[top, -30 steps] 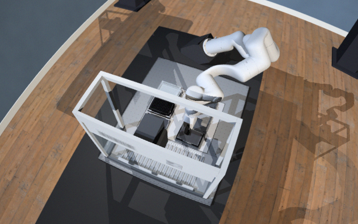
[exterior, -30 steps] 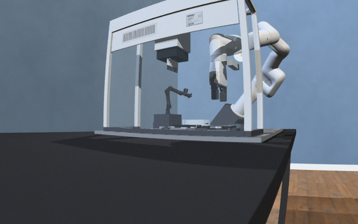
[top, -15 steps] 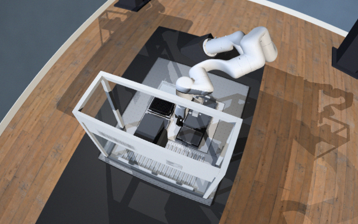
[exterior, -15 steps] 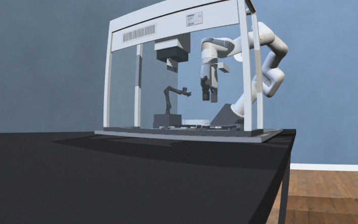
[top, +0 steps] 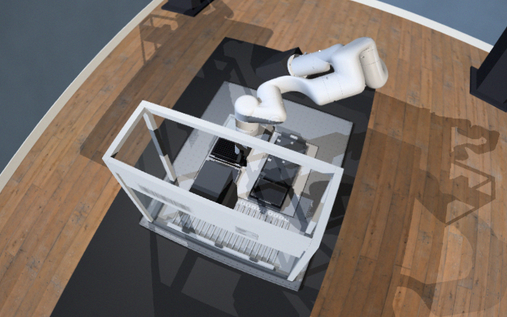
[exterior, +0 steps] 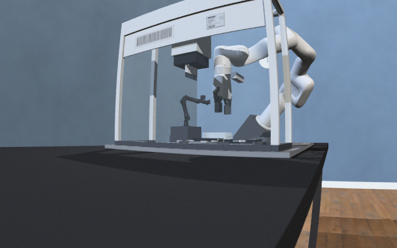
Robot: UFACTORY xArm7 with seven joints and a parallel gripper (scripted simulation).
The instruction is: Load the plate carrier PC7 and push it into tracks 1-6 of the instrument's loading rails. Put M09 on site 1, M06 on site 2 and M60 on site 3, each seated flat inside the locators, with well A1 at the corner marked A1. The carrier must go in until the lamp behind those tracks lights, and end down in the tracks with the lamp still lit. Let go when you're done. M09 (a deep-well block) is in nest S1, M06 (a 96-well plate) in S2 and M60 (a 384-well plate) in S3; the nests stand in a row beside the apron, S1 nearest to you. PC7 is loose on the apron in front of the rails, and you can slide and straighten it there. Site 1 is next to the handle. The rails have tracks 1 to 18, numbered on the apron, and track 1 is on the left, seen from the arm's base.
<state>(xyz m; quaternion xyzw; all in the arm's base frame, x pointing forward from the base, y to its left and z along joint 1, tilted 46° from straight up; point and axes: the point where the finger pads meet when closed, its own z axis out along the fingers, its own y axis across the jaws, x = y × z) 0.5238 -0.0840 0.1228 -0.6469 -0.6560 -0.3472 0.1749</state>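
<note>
My gripper (exterior: 222, 108) is open and empty, and hangs high above the deck, fingers down. In the overhead view my wrist (top: 257, 112) and the frame's top beam hide most of it; it is over the near end of the nest row. The black 96-well plate (top: 223, 151) lies in the middle nest. A low white block (exterior: 217, 134) sits in the nest nearest my base. A taller dark block (top: 212, 180) stands at the far nest. The carrier PC7 (top: 277, 167) lies on the apron before the rails, with a dark plate (top: 269, 193) on its site nearest the rails. I cannot read any labels.
The white instrument frame (top: 223, 165) spans the deck, with its top beam across my reach. A dark pipetting head (exterior: 190, 58) hangs under the beam. The loading rails (top: 228, 234) lie beyond the carrier. A small dark arm (exterior: 190, 104) shows beyond the frame.
</note>
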